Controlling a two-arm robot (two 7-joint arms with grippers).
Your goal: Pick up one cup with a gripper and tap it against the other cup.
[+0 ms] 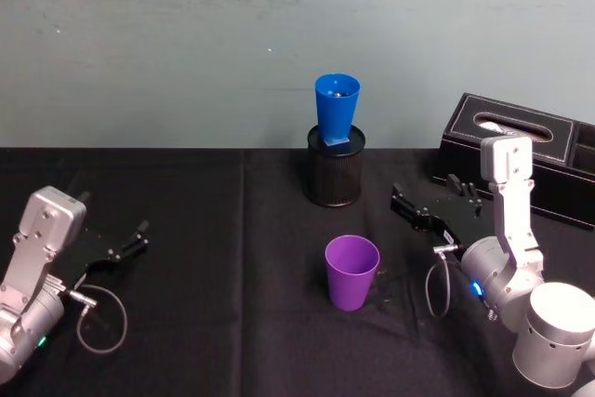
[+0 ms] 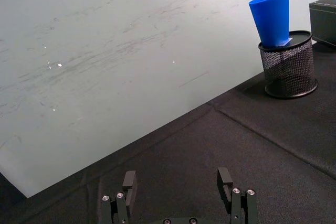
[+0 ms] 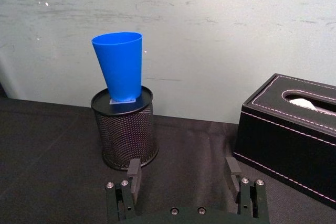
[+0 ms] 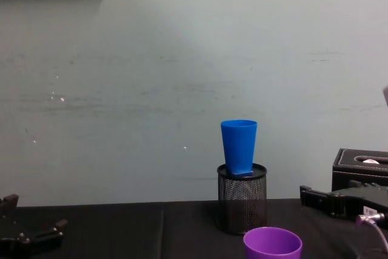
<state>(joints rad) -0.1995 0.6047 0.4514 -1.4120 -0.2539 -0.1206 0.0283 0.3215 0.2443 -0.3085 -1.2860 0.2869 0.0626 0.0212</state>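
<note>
Head view: the purple cup [image 1: 352, 271], smooth and tapered, stands upright mid-table with open black cloth all around. Behind it the blue cup [image 1: 336, 112] sits in a mesh pen holder [image 1: 335, 169]. The right gripper [image 1: 420, 208] and left gripper [image 1: 130, 240] flank the purple cup, both with fingers apart, holding nothing.

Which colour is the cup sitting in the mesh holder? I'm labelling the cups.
Blue cup; clearest in the right wrist view.

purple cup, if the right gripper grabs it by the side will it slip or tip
The purple cup looks like smooth plastic and tapers downward, so fingers may slide. It seems empty and light, standing on its narrow base, so a sideways nudge could probably tip it.
</note>
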